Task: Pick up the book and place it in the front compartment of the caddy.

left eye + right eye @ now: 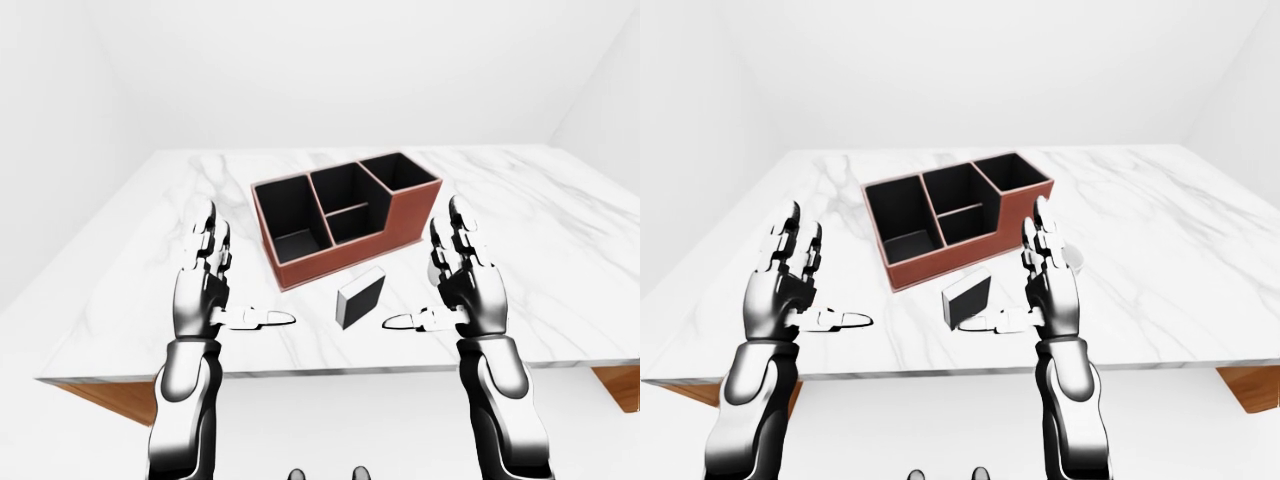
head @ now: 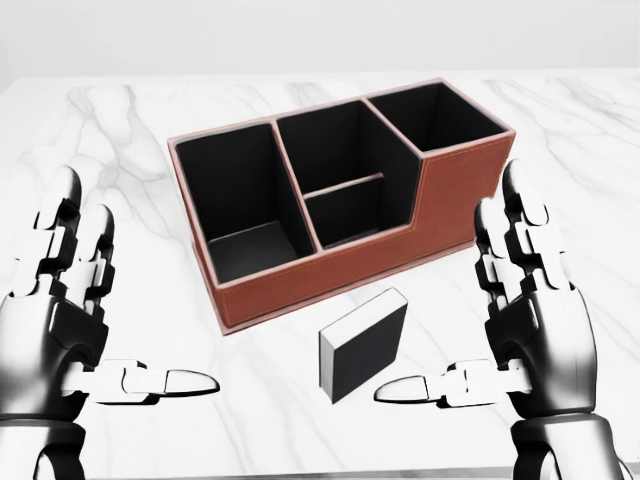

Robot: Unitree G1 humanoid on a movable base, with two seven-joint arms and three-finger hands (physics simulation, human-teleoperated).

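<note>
Black and unlabelled, the book [image 2: 363, 344] stands on the marble table [image 2: 120, 130] just below the brown caddy [image 2: 340, 195] in the head view, between my left hand [image 2: 70, 320] and right hand [image 2: 525, 320], both spread wide, grasping nothing.

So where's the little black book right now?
In the head view the book stands on the marble table, low and center, just below the brown caddy, between the open left hand and right hand.

We see the head view close in, looking down onto the white marble table [image 2: 120, 130] and brown leather caddy [image 2: 460, 205]. Both eye views sit farther off, wider, sharing table, caddy and walls; the right-eye picture sits slightly offset.
</note>
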